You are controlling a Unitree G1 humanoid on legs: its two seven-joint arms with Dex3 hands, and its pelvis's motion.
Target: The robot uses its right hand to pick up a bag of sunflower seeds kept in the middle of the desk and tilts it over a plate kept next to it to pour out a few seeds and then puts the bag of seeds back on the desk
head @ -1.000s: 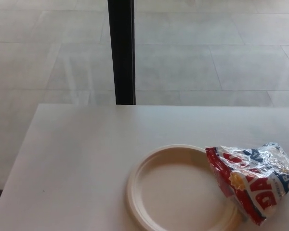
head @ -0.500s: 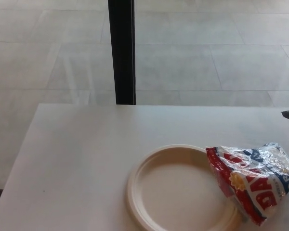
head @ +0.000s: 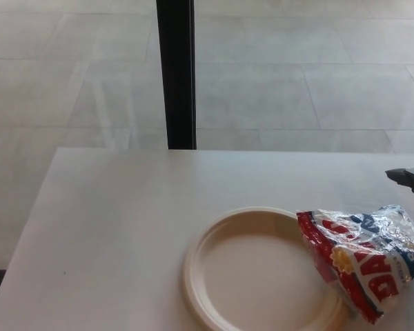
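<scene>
Nearest, the cream plate [head: 255, 276] sits on the white bench [head: 124, 221], its near rim cut off by the frame's bottom edge. The red, blue and silver seed bag [head: 362, 258] lies at the plate's right, its left corner overlapping the rim, unmoved. Further back, the right hand [head: 410, 177] has come further in from the right edge than half a second ago. Only dark tips show; whether its fingers are apart cannot be told. Beyond the bench stand a black post [head: 176, 72] and tiled floor [head: 297, 69].

On the table [head: 110, 221] the plate [head: 214, 241] sits near the front edge; the bag of seeds [head: 362, 258] lies to its right, overlapping the rim. The right robot hand [head: 412, 178] is behind the bag.
</scene>
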